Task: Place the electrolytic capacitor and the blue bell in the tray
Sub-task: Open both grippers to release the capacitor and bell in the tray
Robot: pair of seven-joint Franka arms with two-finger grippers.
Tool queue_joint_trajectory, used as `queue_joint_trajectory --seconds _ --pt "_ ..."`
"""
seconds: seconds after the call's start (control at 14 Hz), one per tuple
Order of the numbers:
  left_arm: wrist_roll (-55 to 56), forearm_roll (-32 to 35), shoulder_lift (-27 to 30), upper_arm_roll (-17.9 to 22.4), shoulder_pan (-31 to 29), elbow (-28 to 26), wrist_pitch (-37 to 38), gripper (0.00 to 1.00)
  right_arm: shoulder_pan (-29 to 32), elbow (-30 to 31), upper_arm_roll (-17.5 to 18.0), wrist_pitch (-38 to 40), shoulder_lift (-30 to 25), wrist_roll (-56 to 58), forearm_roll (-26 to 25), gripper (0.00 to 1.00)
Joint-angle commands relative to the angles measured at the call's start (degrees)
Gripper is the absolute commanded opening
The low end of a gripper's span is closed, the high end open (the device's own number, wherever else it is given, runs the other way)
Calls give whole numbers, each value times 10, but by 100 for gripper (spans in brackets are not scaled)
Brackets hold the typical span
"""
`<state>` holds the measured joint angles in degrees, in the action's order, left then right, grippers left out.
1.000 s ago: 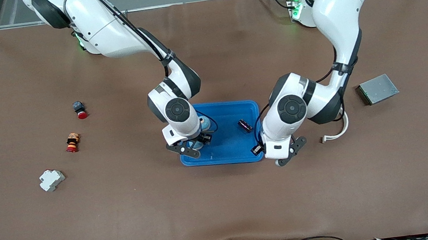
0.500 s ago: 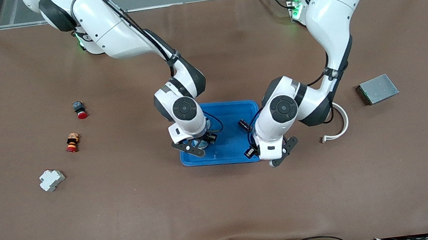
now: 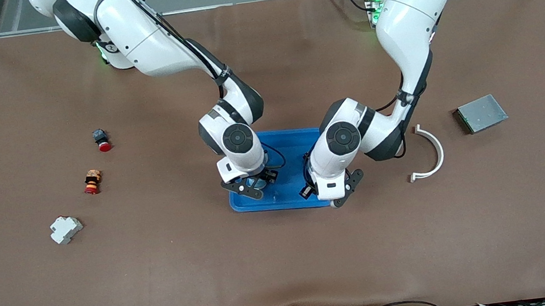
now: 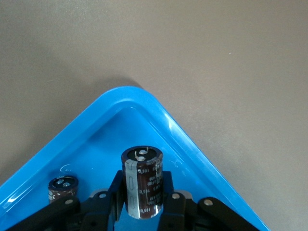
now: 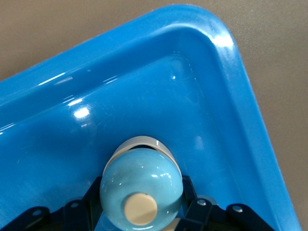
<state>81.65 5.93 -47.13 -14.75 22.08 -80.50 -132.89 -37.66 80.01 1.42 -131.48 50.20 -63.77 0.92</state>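
The bright-blue tray (image 3: 282, 144) lies mid-table. My left gripper (image 3: 316, 192) hangs over the tray corner at the left arm's end nearest the front camera. It is shut on a dark brown electrolytic capacitor (image 4: 143, 183) held on its side above the tray floor (image 4: 96, 154). A second dark capacitor (image 4: 62, 186) lies on its side in the tray beside it. My right gripper (image 3: 251, 185) is over the tray's other end, shut on the light blue bell (image 5: 141, 192), a dome with a cream button, just above the tray floor (image 5: 144, 101).
Toward the right arm's end lie a red push button (image 3: 101, 140), an orange-and-red button (image 3: 92, 181) and a white breaker (image 3: 65, 229). Toward the left arm's end lie a white curved strip (image 3: 431, 153) and a grey metal box (image 3: 482, 113).
The left arm has swung toward the right arm's end, carrying its gripper from the tray's outer edge to over the tray and uncovering the white curved strip. The right gripper shifted slightly.
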Motion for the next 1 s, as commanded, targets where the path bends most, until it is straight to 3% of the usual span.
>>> queue_joint_trajectory --seconds 0.0,0.07,0.14,0.29,0.57,0.71,0.79,0.93 --pt "19 1 -16 8 13 8 -3 0 -12 -20 -11 2 10 -16 -11 0" --pt "20 2 -18 8 14 4 -3 0 -13 -20 -12 2 11 -16 -11 0" --pt "20 2 -22 9 14 2 -3 0 -13 -19 -15 3 10 -16 -12 15" --pt "21 2 -27 10 18 3 -3 0 -13 -19 -17 3 10 -15 -21 0" --pt "22 2 -33 17 24 3 -3 0 -16 -19 -17 3 10 -16 -33 0" --pt "18 2 -33 17 23 3 -3 23 -16 -19 -17 3 10 -16 -33 0" --pt "16 2 -33 17 23 3 -3 45 -17 -19 -17 2 10 -16 -33 0" --pt "16 14 -34 17 24 3 -3 100 -17 -19 -17 2 10 -25 -33 0"
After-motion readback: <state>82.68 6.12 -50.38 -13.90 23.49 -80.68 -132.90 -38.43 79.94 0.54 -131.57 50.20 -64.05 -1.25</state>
